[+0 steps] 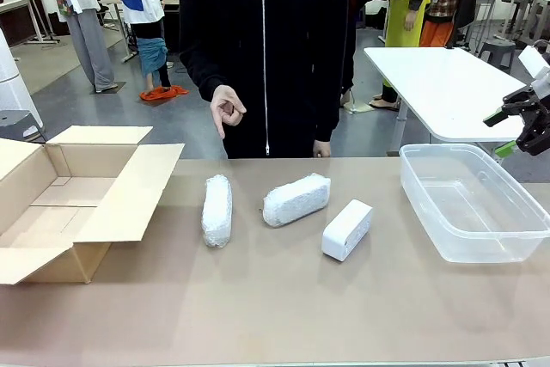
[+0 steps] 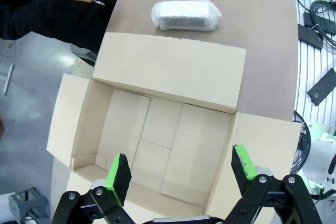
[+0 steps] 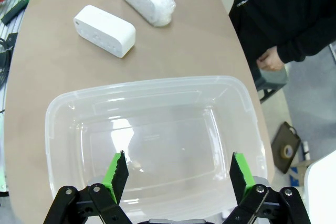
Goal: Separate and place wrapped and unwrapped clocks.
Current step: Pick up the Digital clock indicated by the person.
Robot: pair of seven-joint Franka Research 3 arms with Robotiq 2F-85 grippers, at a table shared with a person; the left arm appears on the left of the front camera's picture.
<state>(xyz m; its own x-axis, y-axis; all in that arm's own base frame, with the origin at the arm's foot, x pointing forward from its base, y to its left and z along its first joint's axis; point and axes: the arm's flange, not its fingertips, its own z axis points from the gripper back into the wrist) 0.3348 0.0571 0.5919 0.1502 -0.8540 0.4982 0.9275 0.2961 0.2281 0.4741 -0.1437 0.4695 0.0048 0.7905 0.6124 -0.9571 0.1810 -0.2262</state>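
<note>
The unwrapped clock point(image 1: 347, 229) is a smooth, glossy white block with rounded corners. It lies on the tan table point(image 1: 275, 315) just left of the clear plastic tub point(image 1: 481, 248), its long axis slanting from near-left to far-right. The nearer wrapped clock point(image 1: 296, 199), a loaf-shaped bundle in whitish crinkly bubble wrap, lies one place farther from the tub on much the same slant. The farther wrapped clock point(image 1: 216, 210) lies left again, its long axis running almost straight from the robot's side towards the person point(image 1: 266, 40). All three are apart from one another. An open cardboard box point(image 1: 129, 191) sits at the table end opposite the tub.

The right gripper point(image 1: 501, 133) hangs above the tub's far right corner with its green-padded fingers spread and nothing between them. Its wrist view looks down through the tub's glossy translucent floor and shows faint marks on the clock's side face. The left gripper point(image 2: 181, 169) is likewise spread wide and holds nothing. It looks down into the box, where the folded floor flaps show. One of the person's hands point(image 1: 227, 112) is raised and loosely curled.
</note>
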